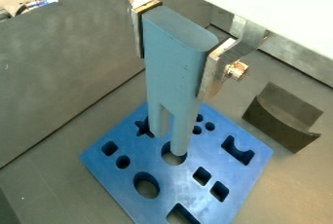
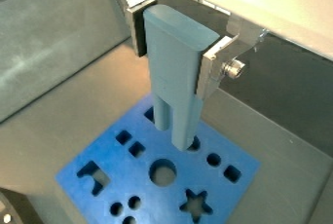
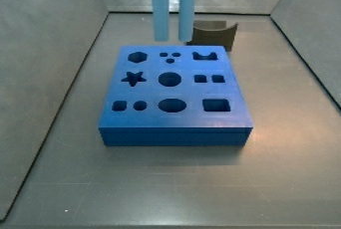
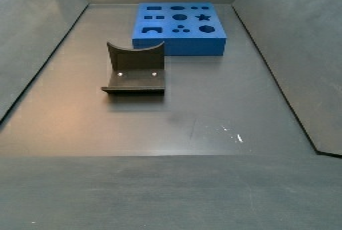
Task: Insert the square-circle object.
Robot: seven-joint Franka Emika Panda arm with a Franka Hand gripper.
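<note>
While my gripper [image 1: 184,45] pinches the top of the square-circle object [image 1: 174,82], it stands upright with its pegs in the air well above the board [image 1: 182,177]. I judge: stay vertical, first carry it over its holes, then press straight down, release only once seated.

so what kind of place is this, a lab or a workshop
Most likely a robot test cell in a lab. A grey walled enclosure surrounds a bare floor holding only a blue board with shaped holes and a dark curved piece. The hand grips the pale square-circle object upright over the board.
</note>
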